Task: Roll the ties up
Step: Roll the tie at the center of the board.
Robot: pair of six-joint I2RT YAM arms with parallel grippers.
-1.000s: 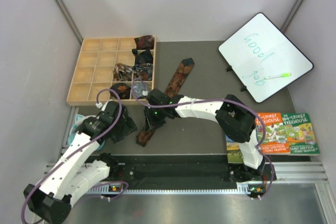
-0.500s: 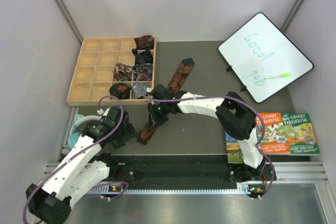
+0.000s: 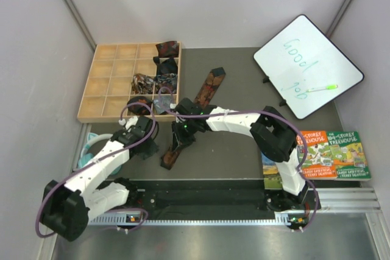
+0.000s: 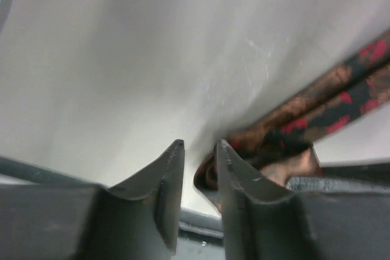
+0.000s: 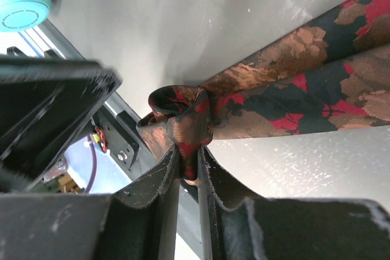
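Curled tie (image 5: 268, 89) (in right jaws)

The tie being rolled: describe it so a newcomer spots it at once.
Find the wooden tray at the back left. Beside it on the dark mat lies one long tie, its near end pinched in the right gripper. Unlike the rolled ties in the tray, it is stretched out, dark with rust-orange print.

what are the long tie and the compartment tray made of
The long tie: woven fabric, maybe silk or a satiny synthetic; slight sheen, visible weave, soft folds at the bunched end. The compartment tray: pale wood, matte, seemingly unvarnished; light tan colour and thin slat dividers.
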